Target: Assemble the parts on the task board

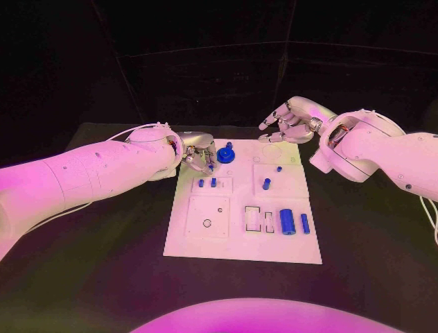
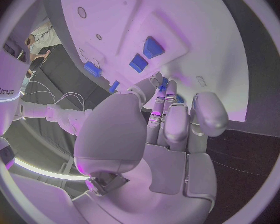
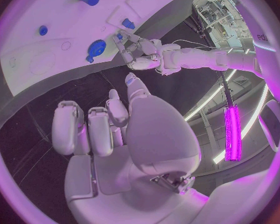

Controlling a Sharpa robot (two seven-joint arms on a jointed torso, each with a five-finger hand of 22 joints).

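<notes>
The white task board (image 1: pixel 244 208) lies in the middle of the black table. A blue gear-like part (image 1: pixel 225 154) with a knob sits at its far end. My left hand (image 1: pixel 199 156) is right beside that gear, fingers drawn together, and a small blue part (image 2: pixel 164 81) shows at the fingertips as if pinched. Two small blue pieces (image 1: pixel 207 183) stand in the board just nearer than this hand. My right hand (image 1: pixel 294 119) hovers beyond the board's far right corner, loosely bent, holding nothing. The right wrist view shows the gear (image 3: pixel 95 49) and my left hand (image 3: pixel 140 52).
A blue peg (image 1: pixel 266 184) and a tiny blue piece (image 1: pixel 278 168) stand mid-board. A thick blue cylinder (image 1: pixel 288 222) and a thin one (image 1: pixel 305 223) lie at the near right, beside rectangular slots (image 1: pixel 252 218). A square plate with a hole (image 1: pixel 208 218) occupies the near left.
</notes>
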